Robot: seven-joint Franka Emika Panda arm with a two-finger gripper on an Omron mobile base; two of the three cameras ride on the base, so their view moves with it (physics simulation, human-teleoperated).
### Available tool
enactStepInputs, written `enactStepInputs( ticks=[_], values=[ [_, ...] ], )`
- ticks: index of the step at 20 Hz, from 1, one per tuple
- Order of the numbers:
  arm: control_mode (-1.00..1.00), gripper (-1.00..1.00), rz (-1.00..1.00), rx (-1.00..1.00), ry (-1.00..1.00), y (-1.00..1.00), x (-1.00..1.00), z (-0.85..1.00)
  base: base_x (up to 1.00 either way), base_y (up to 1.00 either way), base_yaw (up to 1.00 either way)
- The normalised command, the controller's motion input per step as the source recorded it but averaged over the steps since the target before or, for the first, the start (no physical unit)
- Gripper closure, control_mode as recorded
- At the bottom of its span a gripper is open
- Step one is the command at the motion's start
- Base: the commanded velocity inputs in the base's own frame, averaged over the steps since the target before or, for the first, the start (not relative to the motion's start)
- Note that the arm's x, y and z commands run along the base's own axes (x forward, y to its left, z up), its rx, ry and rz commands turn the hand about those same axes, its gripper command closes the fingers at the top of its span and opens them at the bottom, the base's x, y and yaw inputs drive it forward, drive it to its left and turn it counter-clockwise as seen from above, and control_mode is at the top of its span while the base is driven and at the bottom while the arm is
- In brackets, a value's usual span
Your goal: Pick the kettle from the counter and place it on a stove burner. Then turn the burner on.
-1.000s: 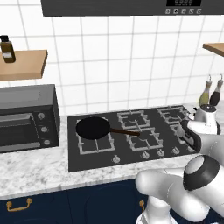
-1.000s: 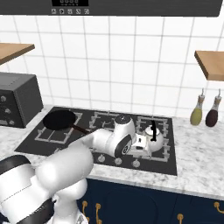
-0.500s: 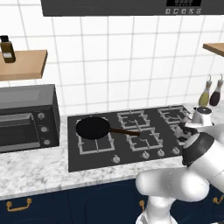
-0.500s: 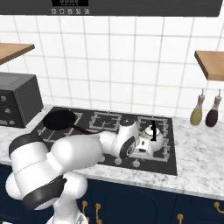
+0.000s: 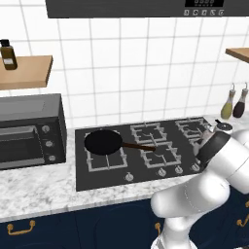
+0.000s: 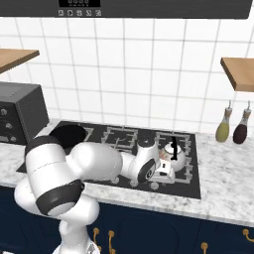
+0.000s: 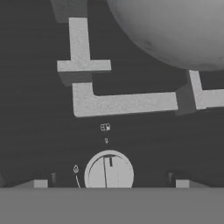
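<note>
Fingers hover apart either side of the burner knob at the stove's front edge — kettle already placed; turning remains.

Kettle on the front right burner, stove set into the marble desk.

The kettle is small, squat and shiny silver-white, standing upright on the grate of the front right burner of the black stove. Its thin black handle arches over the lid. From the left base camera just a bit of its handle and side peek out past the arm. In the hand camera its rounded underside bulges over the grey grate bars, with a round burner knob below, pointer near upright. The white-grey veined desk runs along both sides of the stove.
</note>
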Motion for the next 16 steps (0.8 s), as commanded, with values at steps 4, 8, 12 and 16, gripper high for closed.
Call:
enactStepInputs(
  ticks=[4,8,12,16],
  values=[
    [-1.0,1.0,0.0,0.0,0.0,0.0,0.0,0.0,0.0,0.0,0.0],
    [-1.0,1.0,0.0,0.0,0.0,0.0,-0.03,-0.14,0.0,0.0,0.0],
    [-1.0,1.0,0.0,0.0,0.0,0.0,-0.05,-0.3,0.0,0.0,0.0],
    [-1.0,1.0,0.04,-0.03,-0.1,0.02,-0.07,-0.23,0.0,0.0,0.0]
  ],
)
